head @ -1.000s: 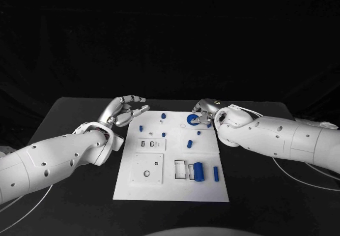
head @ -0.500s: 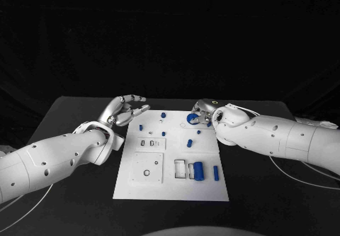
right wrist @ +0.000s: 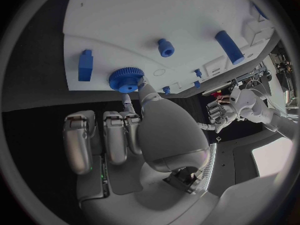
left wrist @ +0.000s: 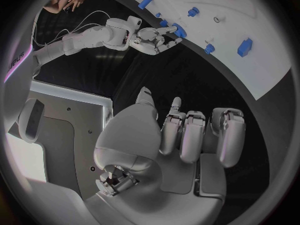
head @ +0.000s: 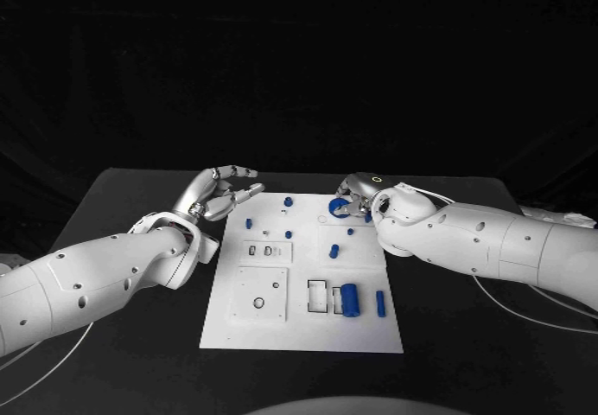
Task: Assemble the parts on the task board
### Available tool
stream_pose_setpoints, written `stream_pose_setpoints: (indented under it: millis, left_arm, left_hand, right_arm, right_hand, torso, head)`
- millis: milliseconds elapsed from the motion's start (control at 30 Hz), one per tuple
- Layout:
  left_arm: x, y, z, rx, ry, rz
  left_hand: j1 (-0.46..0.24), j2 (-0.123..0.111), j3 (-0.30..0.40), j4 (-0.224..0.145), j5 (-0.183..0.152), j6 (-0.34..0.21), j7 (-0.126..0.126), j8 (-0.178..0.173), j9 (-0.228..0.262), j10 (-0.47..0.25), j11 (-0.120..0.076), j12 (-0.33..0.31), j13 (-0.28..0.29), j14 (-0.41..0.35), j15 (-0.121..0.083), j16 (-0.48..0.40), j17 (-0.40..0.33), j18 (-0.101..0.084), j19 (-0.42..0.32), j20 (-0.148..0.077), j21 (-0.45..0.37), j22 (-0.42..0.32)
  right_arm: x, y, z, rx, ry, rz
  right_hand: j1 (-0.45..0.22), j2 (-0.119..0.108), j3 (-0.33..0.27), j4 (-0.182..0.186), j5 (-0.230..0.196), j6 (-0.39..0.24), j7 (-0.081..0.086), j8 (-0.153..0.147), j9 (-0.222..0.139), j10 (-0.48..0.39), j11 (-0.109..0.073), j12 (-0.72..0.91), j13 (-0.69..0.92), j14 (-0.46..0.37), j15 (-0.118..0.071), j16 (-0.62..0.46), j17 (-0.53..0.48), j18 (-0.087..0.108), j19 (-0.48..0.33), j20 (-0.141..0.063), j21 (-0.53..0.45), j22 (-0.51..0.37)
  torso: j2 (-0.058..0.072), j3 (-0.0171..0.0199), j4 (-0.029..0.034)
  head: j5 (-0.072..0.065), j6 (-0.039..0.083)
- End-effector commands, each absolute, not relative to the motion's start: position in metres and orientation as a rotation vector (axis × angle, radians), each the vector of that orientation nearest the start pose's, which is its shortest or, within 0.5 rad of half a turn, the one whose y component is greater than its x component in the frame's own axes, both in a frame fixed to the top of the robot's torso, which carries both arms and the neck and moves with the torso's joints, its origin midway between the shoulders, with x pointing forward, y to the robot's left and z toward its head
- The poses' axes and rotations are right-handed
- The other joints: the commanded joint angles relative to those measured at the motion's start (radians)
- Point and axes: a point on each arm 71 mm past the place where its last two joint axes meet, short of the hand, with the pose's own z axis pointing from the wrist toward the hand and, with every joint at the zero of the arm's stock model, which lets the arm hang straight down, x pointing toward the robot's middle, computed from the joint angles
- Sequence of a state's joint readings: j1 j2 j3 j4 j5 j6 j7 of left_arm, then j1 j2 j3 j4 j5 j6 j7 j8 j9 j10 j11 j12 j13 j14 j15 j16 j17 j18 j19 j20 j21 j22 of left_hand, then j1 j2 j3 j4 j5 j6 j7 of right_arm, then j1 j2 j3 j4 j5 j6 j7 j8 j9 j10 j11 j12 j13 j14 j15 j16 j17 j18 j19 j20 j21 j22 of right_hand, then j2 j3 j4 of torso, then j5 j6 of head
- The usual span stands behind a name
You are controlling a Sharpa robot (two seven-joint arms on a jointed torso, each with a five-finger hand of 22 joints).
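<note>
Our right hand [head: 358, 195] pinches the blue gear [right wrist: 127, 79] near the board's [head: 305, 324] far right corner. It looks light, stiff and ridged, so we'd grip its rim. The right wrist view shows that contact. Our left hand [head: 225, 195] hovers empty at the far left edge, fingers loosely curled.

The right robot hand [head: 358, 198] is mostly in plain sight in the head view, so its fingers can be made out there. In the right wrist view its thumb and one fingertip meet the blue gear [right wrist: 127, 79] at the task board [right wrist: 144, 20] edge, but whether they pinch it or only touch it cannot be told. The board's far corners are cut off by that circle's rim. The small blue parts [head: 288, 201] near the board's far edge can be told apart by shape in the wrist views.
</note>
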State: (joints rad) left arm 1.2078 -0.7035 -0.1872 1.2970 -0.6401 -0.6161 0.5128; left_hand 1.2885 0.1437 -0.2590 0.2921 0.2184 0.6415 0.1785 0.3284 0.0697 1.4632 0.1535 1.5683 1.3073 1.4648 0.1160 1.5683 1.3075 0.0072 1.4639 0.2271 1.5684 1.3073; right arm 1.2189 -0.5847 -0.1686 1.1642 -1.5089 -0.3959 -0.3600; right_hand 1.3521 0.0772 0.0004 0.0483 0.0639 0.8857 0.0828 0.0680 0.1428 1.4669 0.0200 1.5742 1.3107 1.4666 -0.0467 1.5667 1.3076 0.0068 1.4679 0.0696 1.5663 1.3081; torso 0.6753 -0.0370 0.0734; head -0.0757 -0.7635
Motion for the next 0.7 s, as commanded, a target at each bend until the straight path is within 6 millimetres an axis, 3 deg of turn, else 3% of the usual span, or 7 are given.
stream_pose_setpoints:
  millis: [33, 433, 700]
  left_arm:
    - [0.5056, 0.2002, -0.2116, -0.318, 1.348, -1.145]
    - [0.5059, 0.2013, -0.2117, -0.316, 1.349, -1.142]
    - [0.5061, 0.2021, -0.2119, -0.317, 1.35, -1.14]
  left_hand:
    - [0.01, 0.001, -0.005, -0.002, 0.005, 0.005, 0.03, -0.005, -0.001, 0.108, -0.007, 0.002, 0.263, 0.106, -0.009, 0.003, 0.263, -0.003, 0.083, -0.003, -0.001, 0.25]
    - [0.01, 0.001, -0.005, -0.002, 0.005, 0.005, 0.03, -0.005, -0.001, 0.108, -0.007, 0.002, 0.263, 0.106, -0.009, 0.003, 0.263, -0.003, 0.083, -0.003, -0.001, 0.25]
    - [0.01, 0.001, -0.005, -0.002, 0.005, 0.005, 0.03, -0.005, -0.001, 0.108, -0.007, 0.002, 0.263, 0.106, -0.009, 0.003, 0.263, -0.003, 0.083, -0.003, -0.001, 0.25]
  right_arm:
    - [0.5388, -0.1917, -0.236, -0.051, 1.691, 0.245]
    - [0.5377, -0.193, -0.237, -0.047, 1.692, 0.245]
    - [0.5373, -0.1935, -0.2377, -0.045, 1.692, 0.255]
  right_hand:
    - [-0.01, -0.011, -0.001, 0.002, -0.001, -0.004, 0.012, -0.004, -0.003, 0.104, 0.007, -0.003, 0.26, 0.104, 0.002, 0.004, 0.263, -0.007, 0.103, -0.003, 0.004, 0.263]
    - [-0.041, -0.022, -0.006, 0.009, 0.011, -0.02, 0.04, -0.002, -0.01, 0.104, 0.036, -0.003, 0.26, 0.104, 0.027, 0.004, 0.263, -0.007, 0.103, 0.017, 0.004, 0.263]
    - [-0.082, -0.038, -0.006, 0.015, 0.082, -0.012, 0.05, 0.004, -0.007, 0.104, 0.048, -0.003, 0.26, 0.104, 0.04, 0.004, 0.263, -0.007, 0.103, 0.033, 0.004, 0.263]
  torso:
    - [-0.001, -0.0003, 0.0001]
    - [0.0, 0.0003, -0.0011]
    - [0.0, 0.0001, -0.0008]
  head:
    - [0.0, 0.0]
    - [0.0, 0.001]
    - [-0.001, -0.001]
